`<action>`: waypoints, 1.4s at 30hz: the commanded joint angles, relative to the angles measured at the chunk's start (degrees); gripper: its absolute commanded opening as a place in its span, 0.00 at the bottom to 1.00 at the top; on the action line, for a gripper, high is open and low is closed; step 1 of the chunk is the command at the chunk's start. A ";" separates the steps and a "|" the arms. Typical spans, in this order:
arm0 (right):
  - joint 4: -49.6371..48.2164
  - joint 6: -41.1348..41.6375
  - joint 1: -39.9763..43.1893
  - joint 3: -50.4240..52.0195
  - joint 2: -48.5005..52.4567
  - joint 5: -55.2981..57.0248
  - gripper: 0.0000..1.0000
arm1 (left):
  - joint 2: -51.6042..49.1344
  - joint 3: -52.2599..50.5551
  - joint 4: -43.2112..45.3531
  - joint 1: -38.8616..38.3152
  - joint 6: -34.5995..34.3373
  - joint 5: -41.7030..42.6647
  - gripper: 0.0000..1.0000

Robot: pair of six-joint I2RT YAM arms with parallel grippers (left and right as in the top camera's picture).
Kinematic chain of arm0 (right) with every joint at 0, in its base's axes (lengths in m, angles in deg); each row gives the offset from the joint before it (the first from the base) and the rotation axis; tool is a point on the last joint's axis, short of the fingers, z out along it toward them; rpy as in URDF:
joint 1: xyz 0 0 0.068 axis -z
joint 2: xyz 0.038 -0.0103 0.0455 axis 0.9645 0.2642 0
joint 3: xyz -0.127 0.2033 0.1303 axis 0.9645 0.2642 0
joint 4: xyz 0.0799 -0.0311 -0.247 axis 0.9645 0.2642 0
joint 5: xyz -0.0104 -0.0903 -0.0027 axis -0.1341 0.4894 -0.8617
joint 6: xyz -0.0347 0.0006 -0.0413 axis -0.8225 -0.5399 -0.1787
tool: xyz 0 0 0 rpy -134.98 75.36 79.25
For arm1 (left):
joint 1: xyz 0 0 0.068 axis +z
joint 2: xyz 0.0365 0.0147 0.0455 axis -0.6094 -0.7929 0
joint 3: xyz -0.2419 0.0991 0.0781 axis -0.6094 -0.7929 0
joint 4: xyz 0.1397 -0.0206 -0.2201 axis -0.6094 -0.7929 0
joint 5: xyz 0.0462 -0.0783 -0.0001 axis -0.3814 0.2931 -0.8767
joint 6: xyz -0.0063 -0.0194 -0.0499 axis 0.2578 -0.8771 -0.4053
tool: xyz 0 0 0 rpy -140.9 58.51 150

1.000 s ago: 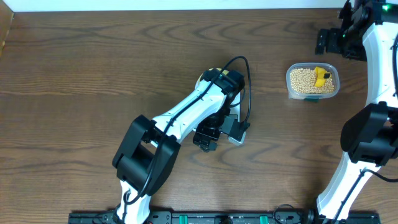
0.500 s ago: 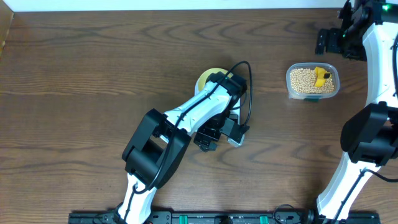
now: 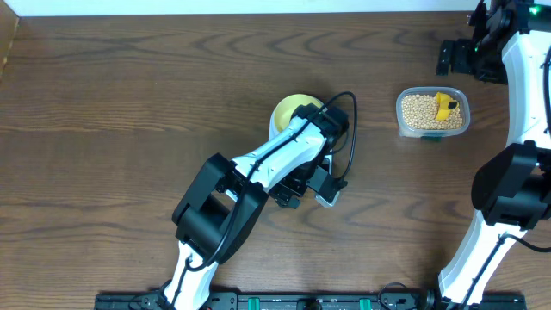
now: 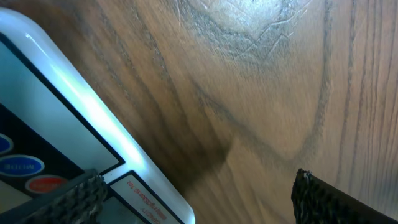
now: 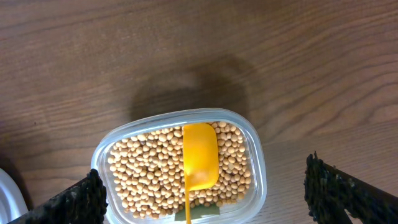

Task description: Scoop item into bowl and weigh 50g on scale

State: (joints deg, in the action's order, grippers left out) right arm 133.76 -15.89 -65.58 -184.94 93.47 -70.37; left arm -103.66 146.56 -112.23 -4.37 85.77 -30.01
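Left arm (image 3: 274,160) swings right, baring the bowl (image 3: 289,109); left gripper (image 4: 196,199) hangs spread by the scale (image 4: 81,99). Right gripper (image 5: 202,199), spread, is nearer the beans (image 5: 149,168), scoop (image 5: 199,152) handle pointing at it.

Scale (image 4: 74,93) cut off; bowl (image 3: 289,110) perhaps half-hidden

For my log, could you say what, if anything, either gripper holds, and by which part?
Nothing: the left gripper and right gripper are both open and empty.
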 commanded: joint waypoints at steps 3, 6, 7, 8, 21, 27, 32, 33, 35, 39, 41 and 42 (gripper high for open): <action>0.00 -0.02 0.22 -0.81 -0.02 0.66 0.99 | -0.61 0.87 -0.57 -0.17 1.42 0.22 0.98; 0.00 -0.02 0.24 -0.81 -0.02 0.66 0.99 | -0.61 1.86 -0.74 0.13 1.40 1.88 0.98; 0.00 -0.02 0.24 -0.81 -0.02 0.66 0.99 | -0.61 1.86 -0.70 0.31 1.42 1.88 0.98; 0.00 -0.02 0.24 -0.81 -0.02 0.66 0.99 | -0.61 1.86 -0.72 0.50 1.40 1.90 0.98; 0.00 -0.02 0.24 -0.81 -0.02 0.66 0.99 | -0.63 1.84 1.22 0.85 1.42 2.05 0.98; 0.00 -0.02 0.24 -0.81 -0.02 0.66 0.99 | -0.66 1.84 1.20 0.85 1.42 2.10 0.98; 0.00 -0.02 0.24 -0.81 -0.02 0.66 0.99 | -0.87 1.66 1.22 0.85 1.42 2.10 0.98; 0.00 -0.02 0.22 -0.81 -0.02 0.66 0.99 | -0.98 1.66 1.22 0.85 1.44 2.10 0.98; 0.00 -0.02 0.22 -0.81 -0.02 0.66 0.99 | -1.27 1.66 1.25 0.85 1.46 2.08 0.98; 0.00 -0.02 0.24 -0.81 -0.02 0.66 0.99 | -1.31 1.66 1.27 0.85 1.62 2.03 0.98; 0.00 -0.02 0.24 -0.81 -0.02 0.66 0.99 | -1.31 1.66 1.27 0.85 1.64 2.03 0.98; 0.00 -0.02 0.24 -0.81 -0.02 0.66 0.99 | -1.31 1.66 1.29 0.85 1.64 1.90 0.98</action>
State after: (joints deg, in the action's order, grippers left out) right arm 133.76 -15.89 -65.58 -184.94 93.47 -70.37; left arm -103.66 147.13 -111.08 -3.80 86.14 -28.61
